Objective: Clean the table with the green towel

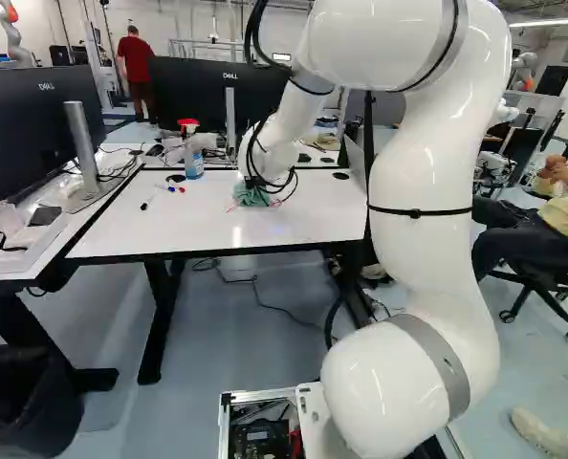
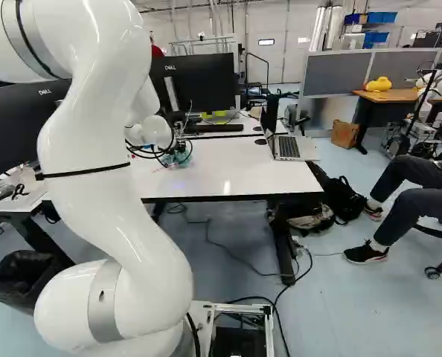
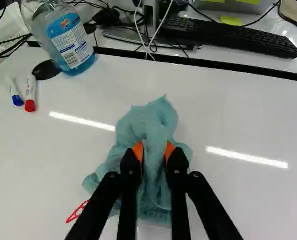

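Note:
In the left base view my gripper [image 1: 257, 184] is over the white table [image 1: 313, 218], mostly hidden by the wrist and cables. Below it lies the green towel [image 1: 252, 198]. The wrist view shows the gripper [image 3: 154, 152] with its orange pads pressing a bunched fold of the towel [image 3: 151, 122] from two sides. Towel cloth spreads on the tabletop [image 3: 248, 120] around and ahead of the fingers. A small red outlined shape [image 3: 77, 211] shows on the table beside the towel.
A spray bottle [image 3: 71, 40] stands near the table's far edge, with blue and red markers [image 3: 30, 95] close by. Beyond the edge are a keyboard [image 3: 233, 37] and monitors. An open laptop [image 2: 286, 146] stands at the right of the right base view.

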Controlling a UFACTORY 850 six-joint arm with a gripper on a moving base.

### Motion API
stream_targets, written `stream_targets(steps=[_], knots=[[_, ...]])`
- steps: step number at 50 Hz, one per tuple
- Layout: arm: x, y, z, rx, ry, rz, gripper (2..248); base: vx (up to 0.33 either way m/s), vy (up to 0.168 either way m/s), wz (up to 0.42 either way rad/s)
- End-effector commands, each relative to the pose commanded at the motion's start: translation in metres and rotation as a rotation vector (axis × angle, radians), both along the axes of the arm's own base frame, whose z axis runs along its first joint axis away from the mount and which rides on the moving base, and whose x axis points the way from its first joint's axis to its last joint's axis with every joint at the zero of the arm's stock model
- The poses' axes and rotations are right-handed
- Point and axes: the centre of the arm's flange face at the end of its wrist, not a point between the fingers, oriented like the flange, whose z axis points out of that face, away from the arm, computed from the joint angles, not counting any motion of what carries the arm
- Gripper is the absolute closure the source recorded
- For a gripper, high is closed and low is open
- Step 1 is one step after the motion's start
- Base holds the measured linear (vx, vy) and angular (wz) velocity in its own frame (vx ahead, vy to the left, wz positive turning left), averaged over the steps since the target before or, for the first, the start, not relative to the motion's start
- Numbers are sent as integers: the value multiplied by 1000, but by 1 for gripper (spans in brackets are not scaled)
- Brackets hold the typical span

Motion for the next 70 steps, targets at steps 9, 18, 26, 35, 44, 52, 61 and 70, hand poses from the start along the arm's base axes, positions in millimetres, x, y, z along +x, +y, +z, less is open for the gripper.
stream_targets(steps=[9, 18, 26, 35, 44, 52, 61, 70], knots=[[0, 0, 0, 0, 0, 0, 185, 0, 0, 0], [-1, 0, -1, -4, 17, 0, 185, 0, 0, 0], [-3, -1, -4, -13, 52, 0, 185, 0, 0, 0], [-5, -1, -5, -19, 76, 0, 185, 0, 0, 0], [-5, -1, -5, -19, 76, 0, 185, 0, 0, 0], [-5, -1, -5, -19, 76, 0, 185, 0, 0, 0], [-4, -1, -5, -17, 68, 0, 185, 0, 0, 0], [-4, -1, -5, -17, 68, 0, 185, 0, 0, 0]])
